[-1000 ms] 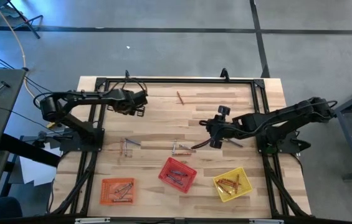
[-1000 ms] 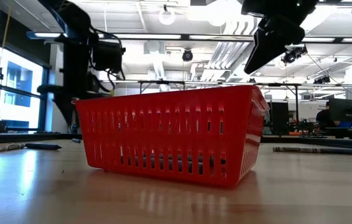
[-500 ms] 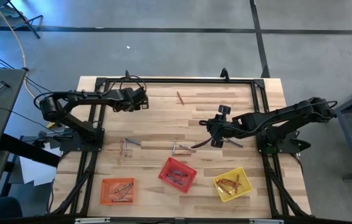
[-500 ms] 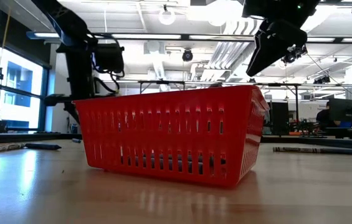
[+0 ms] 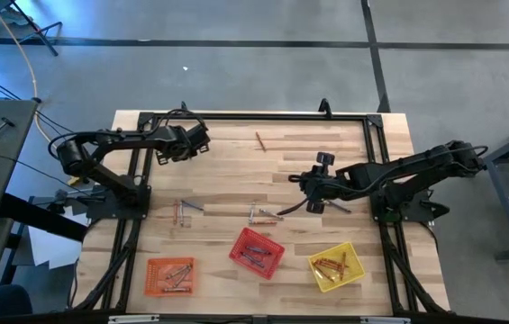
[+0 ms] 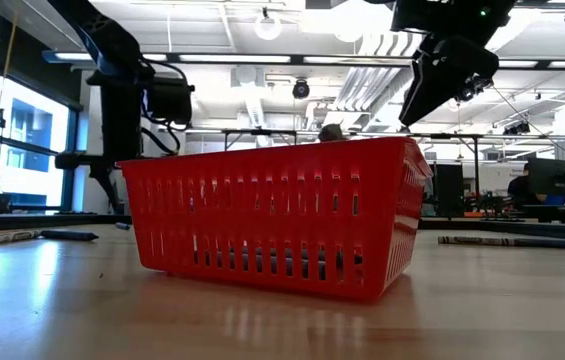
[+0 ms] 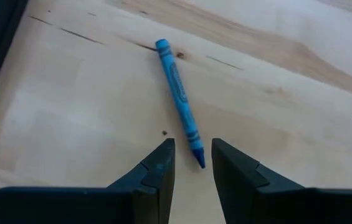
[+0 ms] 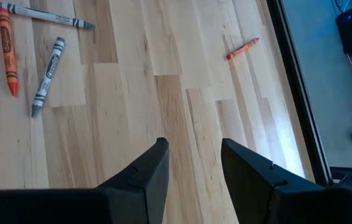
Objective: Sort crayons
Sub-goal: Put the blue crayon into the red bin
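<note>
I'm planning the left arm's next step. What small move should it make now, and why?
Probably lower the left gripper straight down over the blue crayon and close. Its fingers stand apart with the crayon's near tip lying between them on the wooden table, not yet gripped.

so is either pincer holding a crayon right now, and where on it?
No. The left pincer is open over the blue crayon, whose tip lies between the fingers, ungripped. The right pincer is open and empty above bare table.

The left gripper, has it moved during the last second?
Yes. In the high view the left gripper has drawn back toward the table's far edge, away from the red basket.
</note>
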Controlling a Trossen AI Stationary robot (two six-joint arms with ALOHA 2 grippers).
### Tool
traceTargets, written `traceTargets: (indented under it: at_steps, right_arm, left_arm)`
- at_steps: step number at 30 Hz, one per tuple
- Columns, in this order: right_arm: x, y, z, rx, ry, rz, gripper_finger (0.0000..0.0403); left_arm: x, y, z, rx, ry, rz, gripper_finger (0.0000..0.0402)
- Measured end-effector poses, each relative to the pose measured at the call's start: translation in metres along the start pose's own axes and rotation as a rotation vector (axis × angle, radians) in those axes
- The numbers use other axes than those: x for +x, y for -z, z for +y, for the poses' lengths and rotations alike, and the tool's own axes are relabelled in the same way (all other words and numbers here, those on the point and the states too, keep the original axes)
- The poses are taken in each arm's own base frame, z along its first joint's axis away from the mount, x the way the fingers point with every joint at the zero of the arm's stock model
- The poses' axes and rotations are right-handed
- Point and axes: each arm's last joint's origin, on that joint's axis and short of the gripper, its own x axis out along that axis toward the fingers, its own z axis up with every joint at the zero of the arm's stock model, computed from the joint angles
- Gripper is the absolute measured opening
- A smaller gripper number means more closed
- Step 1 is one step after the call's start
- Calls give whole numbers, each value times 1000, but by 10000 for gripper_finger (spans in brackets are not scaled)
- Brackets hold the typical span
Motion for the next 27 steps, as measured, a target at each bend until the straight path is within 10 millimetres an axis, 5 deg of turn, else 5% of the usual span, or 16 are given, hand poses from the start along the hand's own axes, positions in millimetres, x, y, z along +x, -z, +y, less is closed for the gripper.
traceTargets:
  at_steps: [27]
  right_arm:
    - [0, 0, 0, -37, 0, -1, 139]
  left_arm:
    - [19, -18, -2, -146, 11, 75, 92]
